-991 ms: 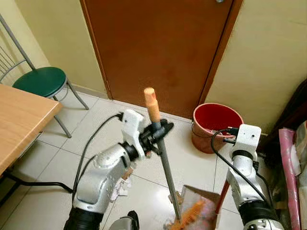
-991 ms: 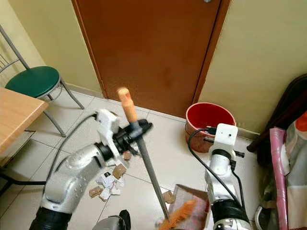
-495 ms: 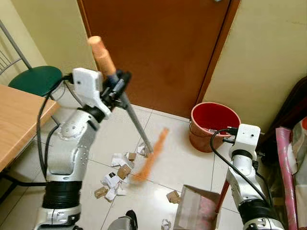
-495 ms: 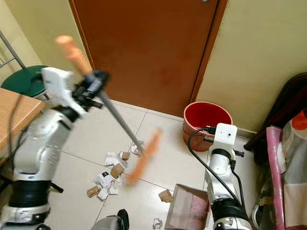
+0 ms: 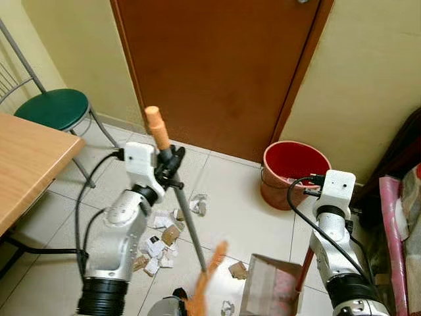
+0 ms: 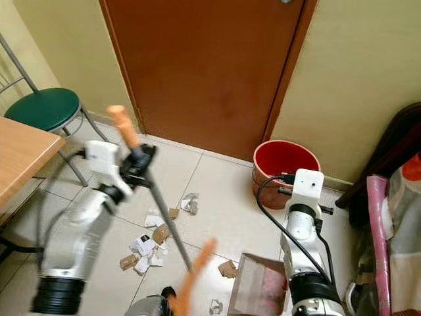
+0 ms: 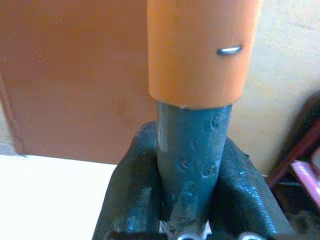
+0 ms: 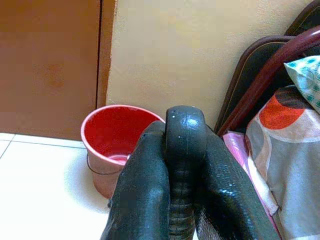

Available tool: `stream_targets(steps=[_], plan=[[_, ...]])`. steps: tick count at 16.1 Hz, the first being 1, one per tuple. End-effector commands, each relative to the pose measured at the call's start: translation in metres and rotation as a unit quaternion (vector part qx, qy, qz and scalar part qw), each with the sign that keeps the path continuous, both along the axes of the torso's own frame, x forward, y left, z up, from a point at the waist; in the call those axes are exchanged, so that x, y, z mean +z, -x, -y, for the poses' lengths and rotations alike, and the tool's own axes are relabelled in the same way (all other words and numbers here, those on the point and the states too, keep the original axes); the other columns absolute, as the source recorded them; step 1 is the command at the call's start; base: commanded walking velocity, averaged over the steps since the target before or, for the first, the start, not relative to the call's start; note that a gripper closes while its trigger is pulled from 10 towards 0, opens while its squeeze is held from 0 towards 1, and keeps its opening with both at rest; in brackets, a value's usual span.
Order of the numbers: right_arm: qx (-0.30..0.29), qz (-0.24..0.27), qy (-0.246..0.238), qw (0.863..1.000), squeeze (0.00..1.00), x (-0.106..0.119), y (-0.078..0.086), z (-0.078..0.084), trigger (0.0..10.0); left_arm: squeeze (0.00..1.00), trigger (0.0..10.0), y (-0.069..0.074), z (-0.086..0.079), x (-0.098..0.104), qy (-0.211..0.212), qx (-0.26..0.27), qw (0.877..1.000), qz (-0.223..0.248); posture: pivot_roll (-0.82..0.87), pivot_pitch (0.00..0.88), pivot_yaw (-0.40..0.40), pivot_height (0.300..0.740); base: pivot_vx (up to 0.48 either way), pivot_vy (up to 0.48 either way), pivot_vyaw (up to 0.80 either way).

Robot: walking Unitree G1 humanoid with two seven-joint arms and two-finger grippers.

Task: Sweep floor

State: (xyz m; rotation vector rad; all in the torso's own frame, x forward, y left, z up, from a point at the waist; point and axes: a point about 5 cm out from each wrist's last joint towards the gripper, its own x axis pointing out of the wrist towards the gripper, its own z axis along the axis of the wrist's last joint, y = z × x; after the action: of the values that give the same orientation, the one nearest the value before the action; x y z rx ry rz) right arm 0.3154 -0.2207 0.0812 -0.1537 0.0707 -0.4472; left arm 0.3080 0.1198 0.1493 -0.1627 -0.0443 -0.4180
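Broom (image 5: 179,209) first: its grey pole slants down from the left pincer (image 5: 170,162) toward the tiled floor (image 5: 237,210), with the orange grip end poking up above the fingers and the orange bristle head a blur low down, just left of the dustpan (image 5: 275,289). The left wrist view shows both black fingers (image 7: 131,200) pressed against the grey pole right below the orange cap, so that pincer is pinching the broom. The pole leans, top toward the door (image 5: 217,66), bottom toward the robot.

Scraps of paper and cardboard (image 5: 160,240) lie scattered on the tiles beside the left arm, and one brown scrap (image 5: 237,270) sits just beside the mouth of the dustpan. The dustpan rests on the floor in front of the right arm, its red handle (image 5: 304,270) rising up along that arm. In the right wrist view the right pincer (image 8: 182,165) has its two black fingers closed around a dark rounded grip (the top of that handle, as far as I can tell).

A red bucket (image 5: 296,172) stands against the yellow wall, just right of the door. Off to the left a green-seated chair (image 5: 54,108) stands near the wall, and the corner of a wooden counter (image 5: 29,164) juts in below it. Patterned fabric (image 5: 411,217) hangs at the far right.
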Motion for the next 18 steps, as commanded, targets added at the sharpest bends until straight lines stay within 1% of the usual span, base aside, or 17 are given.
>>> stream_targets(steps=[1,3,4,7,9,10,11,12,13,14,16,17,18], plan=[[0.004,0.002,-0.003,1.000,0.00,0.000,0.001,-0.001,10.0,0.00,10.0,-0.003,0.004,0.015,0.005,-0.004,0.999,0.039,0.04,0.181,0.012,0.740,0.000,0.000,0.00],[0.008,0.002,-0.008,1.000,0.00,-0.002,0.002,-0.004,10.0,0.00,10.0,-0.004,0.018,0.019,0.023,-0.021,0.999,0.043,0.04,0.183,0.011,0.740,0.000,0.000,0.00],[0.011,0.001,-0.016,1.000,0.00,-0.003,0.002,-0.006,10.0,0.00,10.0,-0.005,0.029,0.029,0.047,-0.031,0.997,0.056,0.04,0.185,0.010,0.740,0.000,0.000,0.00],[0.018,0.003,-0.019,1.000,0.00,-0.002,0.002,-0.010,10.0,0.00,10.0,-0.008,0.037,0.046,0.099,-0.033,0.991,0.078,0.03,0.189,0.005,0.740,0.000,0.000,0.00],[0.020,0.001,-0.019,1.000,0.00,-0.003,0.002,-0.010,10.0,0.00,10.0,-0.011,0.034,0.050,0.115,-0.027,0.990,0.080,0.03,0.190,0.003,0.740,0.000,0.000,0.00],[0.020,0.000,-0.019,1.000,0.00,-0.003,0.002,-0.010,10.0,0.00,10.0,-0.013,0.029,0.051,0.121,-0.017,0.989,0.081,0.03,0.190,0.004,0.740,0.000,0.000,0.00],[0.020,0.000,-0.019,1.000,0.00,-0.003,0.002,-0.010,10.0,0.00,10.0,-0.015,0.024,0.052,0.137,-0.005,0.988,0.075,0.03,0.190,0.004,0.740,0.000,0.000,0.00],[0.019,-0.001,-0.019,1.000,0.00,-0.004,0.002,-0.009,10.0,0.00,10.0,-0.018,0.012,0.054,0.142,0.018,0.987,0.078,0.03,0.190,0.003,0.740,0.000,0.000,0.00],[0.018,-0.002,-0.018,1.000,0.00,-0.004,0.002,-0.008,10.0,0.00,10.0,-0.020,0.005,0.056,0.138,0.030,0.986,0.083,0.03,0.188,0.003,0.740,0.000,0.000,0.00],[0.016,-0.003,-0.017,1.000,0.00,-0.004,0.003,-0.007,10.0,0.00,10.0,-0.022,-0.005,0.061,0.128,0.044,0.986,0.095,0.04,0.187,0.004,0.740,0.000,0.000,0.00],[0.013,-0.005,-0.016,1.000,0.00,-0.004,0.003,-0.004,10.0,0.00,10.0,-0.027,-0.026,0.068,0.083,0.065,0.987,0.118,0.04,0.185,0.006,0.740,0.000,0.000,0.00],[0.012,-0.006,-0.016,1.000,0.00,-0.005,0.003,-0.004,10.0,0.00,10.0,-0.028,-0.037,0.063,0.053,0.075,0.990,0.110,0.05,0.185,0.007,0.740,0.000,0.000,0.00],[0.012,-0.005,-0.016,1.000,0.00,-0.005,0.002,-0.004,10.0,0.00,10.0,-0.027,-0.043,0.055,0.041,0.076,0.991,0.099,0.05,0.183,0.009,0.740,0.000,0.000,0.00]])
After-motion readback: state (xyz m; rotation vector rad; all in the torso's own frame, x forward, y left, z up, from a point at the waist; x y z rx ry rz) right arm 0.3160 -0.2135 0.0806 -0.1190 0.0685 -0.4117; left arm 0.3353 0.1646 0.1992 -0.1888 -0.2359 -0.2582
